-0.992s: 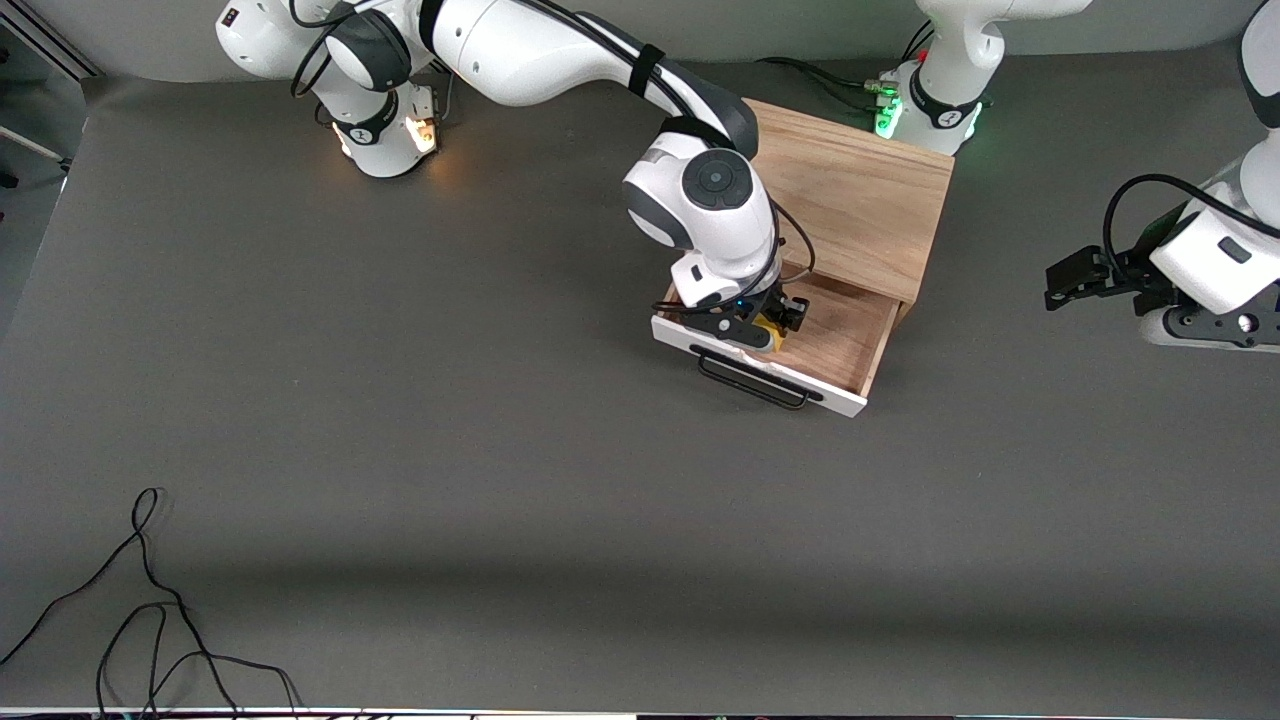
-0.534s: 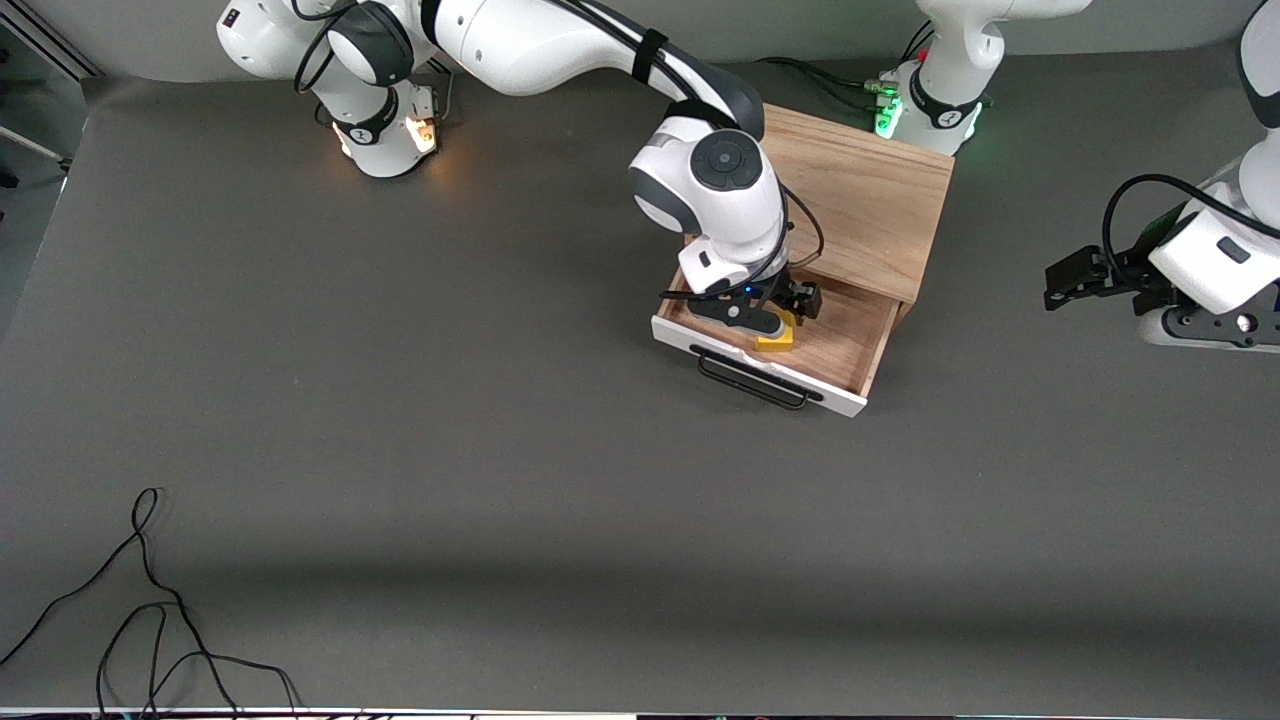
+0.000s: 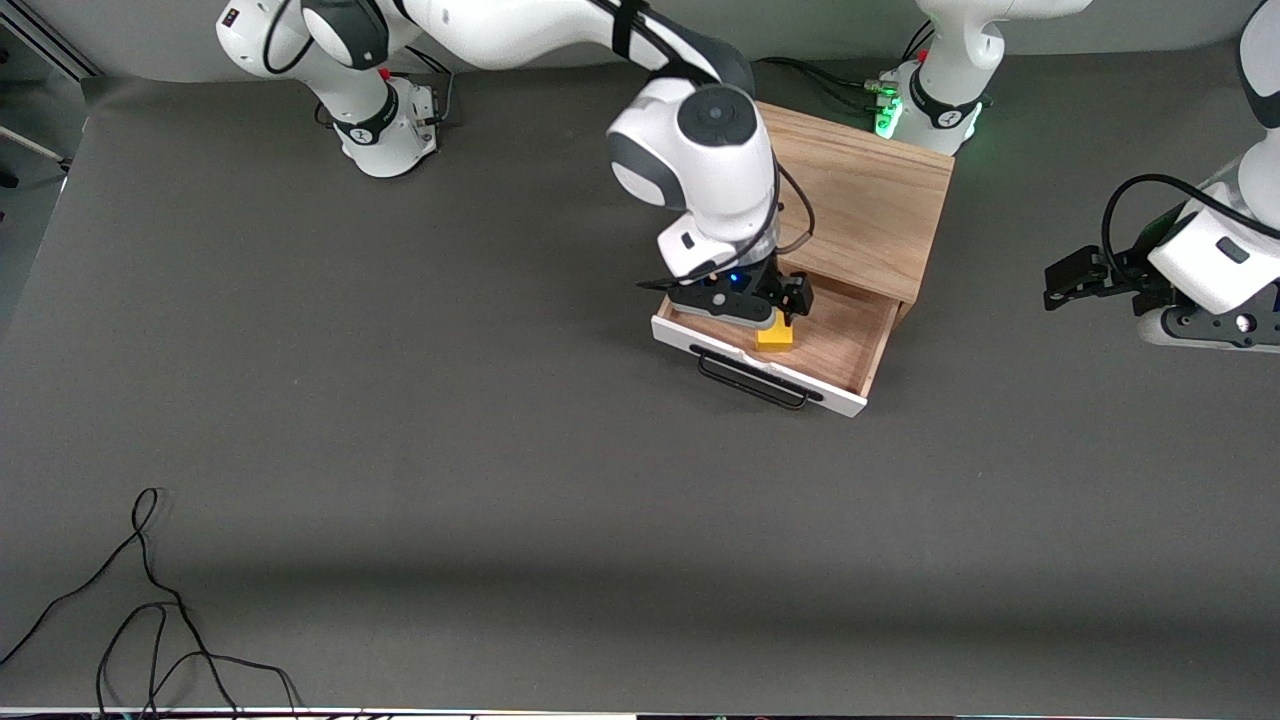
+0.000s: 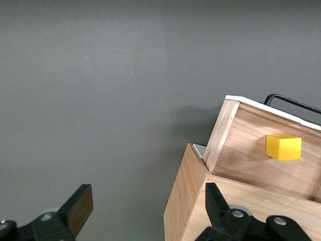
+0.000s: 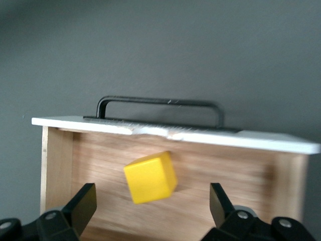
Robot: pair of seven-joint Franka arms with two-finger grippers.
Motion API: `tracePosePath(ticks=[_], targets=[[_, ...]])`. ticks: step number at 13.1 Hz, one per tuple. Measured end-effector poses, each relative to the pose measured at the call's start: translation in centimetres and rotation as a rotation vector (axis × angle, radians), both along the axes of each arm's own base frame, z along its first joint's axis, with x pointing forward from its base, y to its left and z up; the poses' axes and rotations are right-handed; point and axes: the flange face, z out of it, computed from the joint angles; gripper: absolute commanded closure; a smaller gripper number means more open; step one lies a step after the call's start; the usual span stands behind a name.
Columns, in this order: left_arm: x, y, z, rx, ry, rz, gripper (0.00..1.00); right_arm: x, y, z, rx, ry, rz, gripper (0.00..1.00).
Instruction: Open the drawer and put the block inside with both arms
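The drawer (image 3: pixel 850 345) of the light-wood box (image 3: pixel 860 205) is pulled out toward the front camera, with its white front panel and black wire handle (image 3: pixel 752 382). The yellow block (image 3: pixel 775 335) lies on the drawer floor just inside the front panel; it also shows in the right wrist view (image 5: pixel 150 176) and the left wrist view (image 4: pixel 284 147). My right gripper (image 3: pixel 775 305) is open and empty just above the block. My left gripper (image 3: pixel 1075 283) is open and empty, waiting over the table at the left arm's end.
A loose black cable (image 3: pixel 150 610) lies on the dark grey table near the front camera at the right arm's end. The two arm bases (image 3: pixel 385 125) stand along the table's edge farthest from the front camera.
My right gripper has let go of the block, opened and risen. The block now lies on the drawer floor. The left arm has not moved.
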Motion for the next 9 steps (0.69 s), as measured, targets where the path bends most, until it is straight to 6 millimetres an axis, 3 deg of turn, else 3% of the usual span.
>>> tracePosePath(ticks=[4,6,9], targets=[[0.0,0.0,0.0,0.000,0.000,0.000,0.00,4.7,-8.7,7.9,-0.069,0.018,0.103,0.00],[0.0,0.0,0.0,0.000,0.000,0.000,0.00,7.0,-14.3,11.4,-0.096,0.033,0.158,0.00],[0.0,0.0,0.0,0.000,0.000,0.000,0.00,11.2,-23.6,15.0,-0.100,0.021,0.217,0.00]])
